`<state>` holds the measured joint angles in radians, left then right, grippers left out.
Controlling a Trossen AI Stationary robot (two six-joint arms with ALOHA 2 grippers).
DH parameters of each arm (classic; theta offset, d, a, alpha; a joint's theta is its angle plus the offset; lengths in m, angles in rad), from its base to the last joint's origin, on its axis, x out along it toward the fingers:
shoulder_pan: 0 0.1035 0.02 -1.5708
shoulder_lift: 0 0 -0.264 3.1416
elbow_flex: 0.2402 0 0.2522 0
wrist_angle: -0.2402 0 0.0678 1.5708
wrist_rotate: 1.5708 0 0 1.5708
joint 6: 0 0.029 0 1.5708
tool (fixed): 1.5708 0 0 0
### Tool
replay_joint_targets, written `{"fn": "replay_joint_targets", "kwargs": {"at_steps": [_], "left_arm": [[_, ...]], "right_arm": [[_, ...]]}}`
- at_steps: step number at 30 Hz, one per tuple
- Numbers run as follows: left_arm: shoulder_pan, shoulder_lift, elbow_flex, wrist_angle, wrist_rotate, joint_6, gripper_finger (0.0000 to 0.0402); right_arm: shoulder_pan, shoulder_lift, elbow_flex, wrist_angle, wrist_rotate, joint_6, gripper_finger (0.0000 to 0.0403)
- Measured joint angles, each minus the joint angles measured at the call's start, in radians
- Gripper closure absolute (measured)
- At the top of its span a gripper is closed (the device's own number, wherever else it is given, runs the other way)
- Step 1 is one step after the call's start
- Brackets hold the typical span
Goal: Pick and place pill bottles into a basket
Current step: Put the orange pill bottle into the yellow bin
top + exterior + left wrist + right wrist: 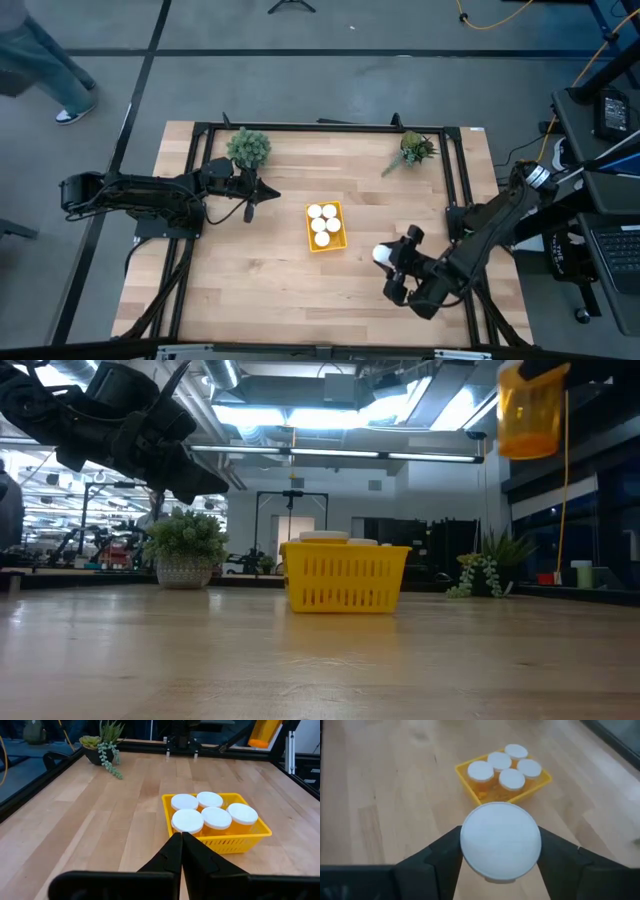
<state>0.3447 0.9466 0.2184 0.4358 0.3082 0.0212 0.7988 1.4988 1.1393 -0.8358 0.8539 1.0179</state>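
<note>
Right gripper (500, 851): its two fingers stand wide apart and are clamped on the sides of one pill bottle (500, 841), gripped just below the white cap, upright. The side grip leaves the bottom of the bottle free, which suits lowering it straight into a slot. In the low view the same bottle (530, 410) hangs well above the table (320, 660), high enough, it seems, to pass over the basket wall.

Seen from above, the right gripper (392, 258) and its bottle (383, 255) sit off to the right of the basket (326, 245) and a little nearer the front edge, apart from it, not over it.

Basket: yellow, open-topped, near the table's middle. It holds five bottles, caps up: two rows of two and one more at the end. One space stays open beside that fifth bottle; from the right wrist view the gap (474, 789) lies at the end of the basket nearer the gripper. Judgement: the held bottle is the sixth and last, and this is the carry step, with placing not yet done.

Left gripper (181, 851): fingers pressed together, holding nothing. It hovers left of the basket (250, 840), pointed at it, clear of the right arm's path.

Two small potted plants stand near the back edge, one left (248, 148) and one right (415, 148), both well apart from the basket.
</note>
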Motion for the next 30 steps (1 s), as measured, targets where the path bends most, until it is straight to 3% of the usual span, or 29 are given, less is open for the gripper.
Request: {"fn": "replay_joint_targets", "kwargs": {"at_steps": [16,21,30], "left_arm": [[-0.005,0.000,0.000,-0.003,0.007,-0.001,0.0393],[-0.020,0.000,0.000,-0.002,0.008,-0.001,0.0397],[-0.051,0.000,0.000,0.000,0.008,-0.004,0.0394]], "right_arm": [[-0.182,0.008,0.000,0.324,-0.211,-0.498,0.0178],[-0.225,0.039,-0.004,0.367,-0.254,-0.582,0.0178],[-0.303,0.006,-0.223,0.729,-0.316,-0.700,0.0178]]}}
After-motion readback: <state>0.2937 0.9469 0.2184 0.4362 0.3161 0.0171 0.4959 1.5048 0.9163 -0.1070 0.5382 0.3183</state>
